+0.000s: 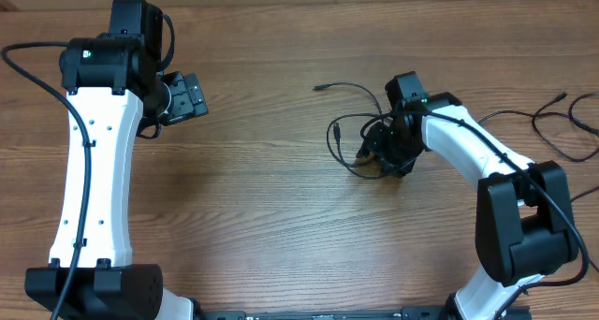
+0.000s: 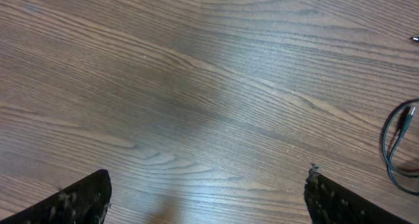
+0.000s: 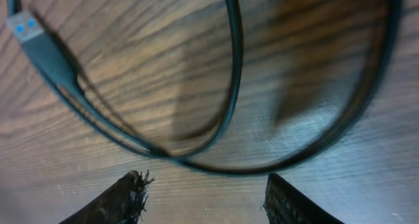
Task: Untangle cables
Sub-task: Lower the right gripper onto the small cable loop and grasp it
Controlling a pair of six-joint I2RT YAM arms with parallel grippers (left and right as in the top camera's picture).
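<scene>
Right now I hold the right end effector (image 3: 203,185) low over the tangled cables (image 1: 335,144) mid-tabletop (image 1: 262,198), fingers apart, gripping nothing. One loop (image 3: 232,86) lies just ahead. The left end effector (image 2: 206,191) hangs apart, well aside. Next, I'd pinch that loop and draw it free.

Brown wood-grain bench (image 1: 281,198), fine darker streaks, with a pale glare patch ahead of the left pincer (image 2: 206,198). Its fingers (image 2: 78,201) are black with pale specks. The right pincer (image 3: 206,194) is black too. Just ahead of it, the cables (image 3: 232,73) look black with a dark teal sheen. The plug (image 3: 26,27) is grey, its tip silvery with two blue dots. White arms (image 1: 94,170), black joints.
</scene>
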